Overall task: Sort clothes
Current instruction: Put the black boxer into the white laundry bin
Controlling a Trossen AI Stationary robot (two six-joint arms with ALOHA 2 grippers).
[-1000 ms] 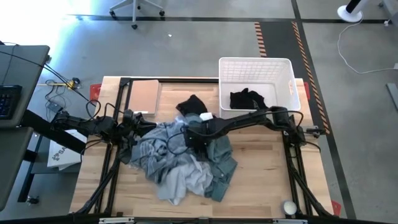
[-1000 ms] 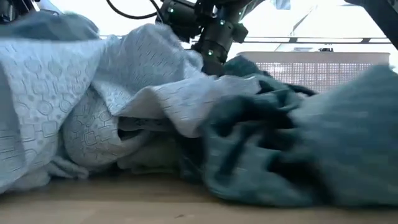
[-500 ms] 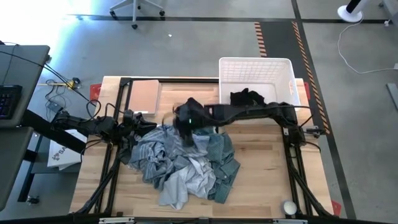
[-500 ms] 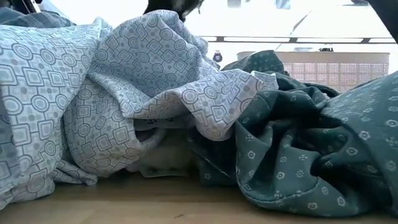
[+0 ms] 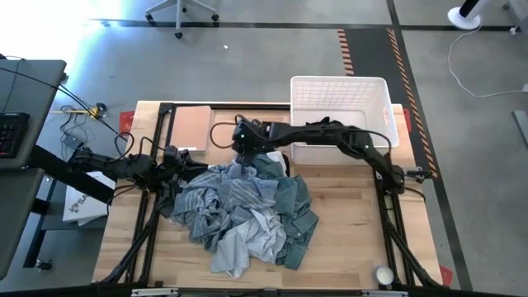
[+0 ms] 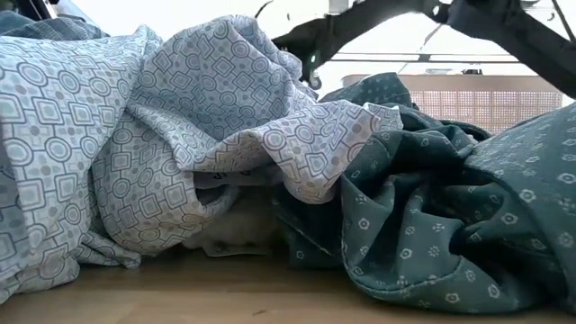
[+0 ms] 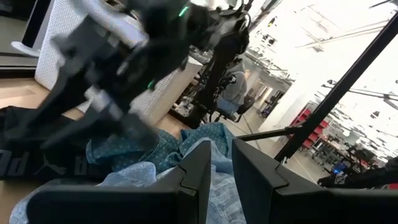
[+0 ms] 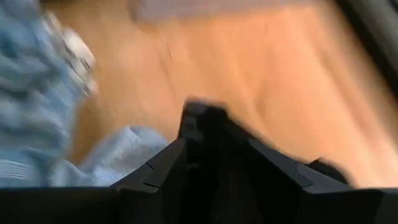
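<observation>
Clothes heaped mid-table; basket at far right corner. Right tool above pile's far edge, fingers partly open in wrist view, nothing visibly gripped. Left tool at pile's left, narrowly apart. Best: pinch a single raised fold

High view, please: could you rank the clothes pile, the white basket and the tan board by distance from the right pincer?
1. Clothes pile, directly below the right pincer.
2. Tan board, to its left.
3. White basket, far right.
</observation>
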